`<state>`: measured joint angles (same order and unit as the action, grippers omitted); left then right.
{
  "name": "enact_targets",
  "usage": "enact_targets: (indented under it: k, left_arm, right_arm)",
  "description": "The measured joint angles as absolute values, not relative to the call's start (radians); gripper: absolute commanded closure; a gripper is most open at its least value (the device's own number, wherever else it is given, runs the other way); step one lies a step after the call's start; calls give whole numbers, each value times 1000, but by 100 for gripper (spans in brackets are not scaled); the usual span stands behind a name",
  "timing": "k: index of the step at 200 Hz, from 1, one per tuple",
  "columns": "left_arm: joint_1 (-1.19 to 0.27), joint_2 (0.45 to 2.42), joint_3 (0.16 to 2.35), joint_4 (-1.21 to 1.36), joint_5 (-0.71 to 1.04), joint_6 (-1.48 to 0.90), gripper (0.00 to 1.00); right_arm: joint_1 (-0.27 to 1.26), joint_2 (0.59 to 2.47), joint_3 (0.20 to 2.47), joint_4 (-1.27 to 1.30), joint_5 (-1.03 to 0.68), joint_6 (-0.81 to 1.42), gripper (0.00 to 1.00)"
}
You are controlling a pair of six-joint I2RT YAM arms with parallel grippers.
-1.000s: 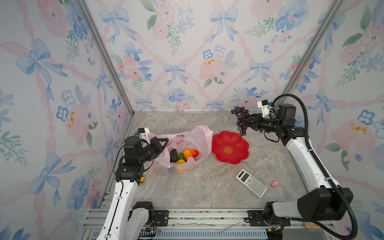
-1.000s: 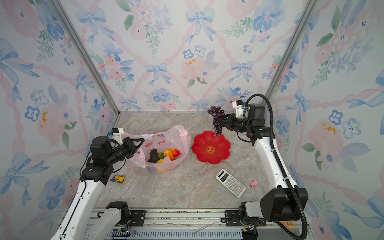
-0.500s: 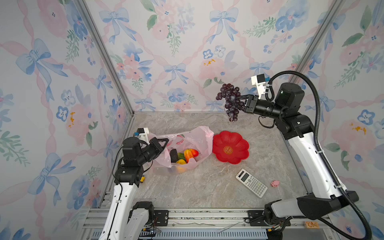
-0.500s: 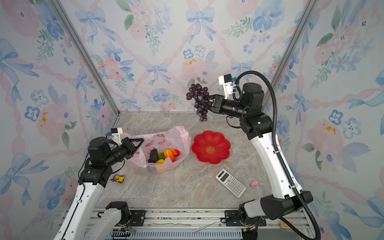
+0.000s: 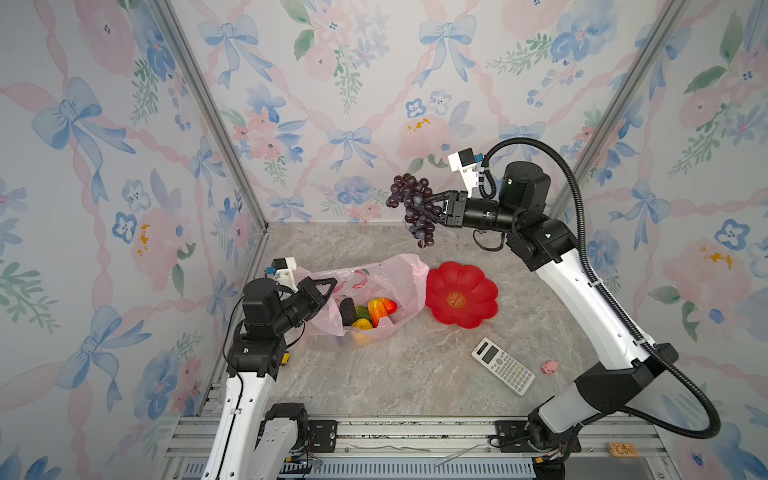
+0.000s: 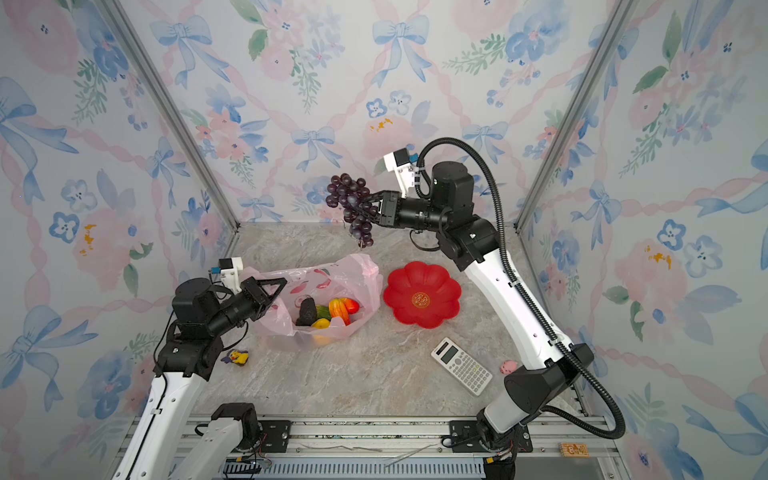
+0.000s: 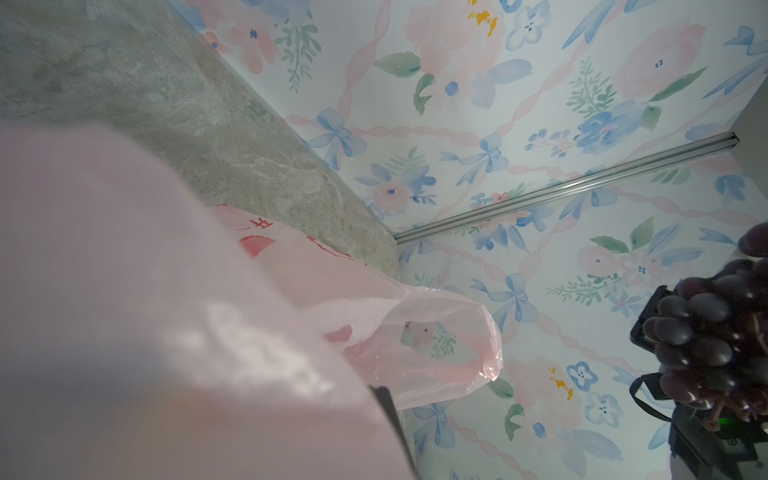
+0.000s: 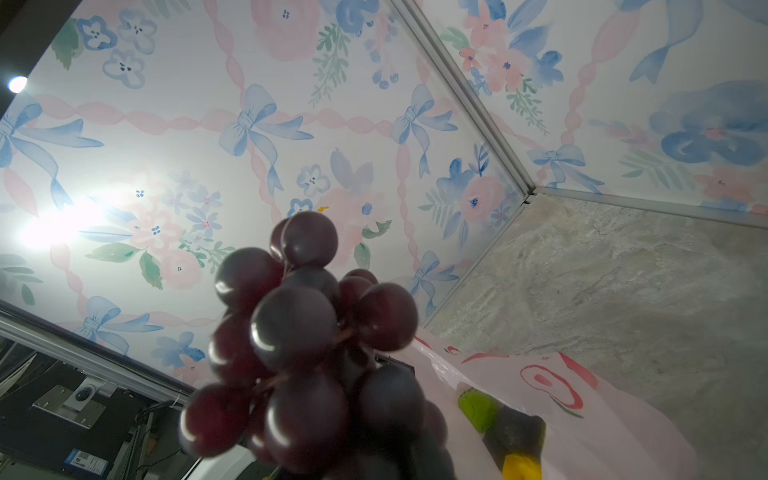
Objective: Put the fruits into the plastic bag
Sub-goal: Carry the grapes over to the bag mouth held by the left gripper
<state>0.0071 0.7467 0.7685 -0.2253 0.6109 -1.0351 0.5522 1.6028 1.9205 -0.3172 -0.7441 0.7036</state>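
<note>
Right wrist view: right claw (image 5: 424, 206) grips grape bunch (image 8: 299, 332) aloft; left claw (image 5: 327, 287) pinches plastic bag (image 5: 399, 275) below.

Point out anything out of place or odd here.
Nothing is spilled or damaged. Three strays do not belong: a calculator and a pink pig figure lie beside the right arm, and a small yellow duck toy sits beside the left arm.

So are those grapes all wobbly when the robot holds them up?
Probably floppy: the grapes droop below the right gripper, which pinches them mid-bunch. Likely light, since one pinch holds them in the air. Being shiny and round, they might slip or roll if dropped.
</note>
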Motion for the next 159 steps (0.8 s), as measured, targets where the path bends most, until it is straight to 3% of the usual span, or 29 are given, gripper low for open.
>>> enact_targets:
  k: [67,159]
  left_arm:
    - [7,747,767,-226,611,-1042,100]
    - [7,757,767,-226,611,-1042,100]
  right_arm:
    - [671,1652,1889,-332,-741,675,77]
    - [732,1652,1633,-370,-793,671,78]
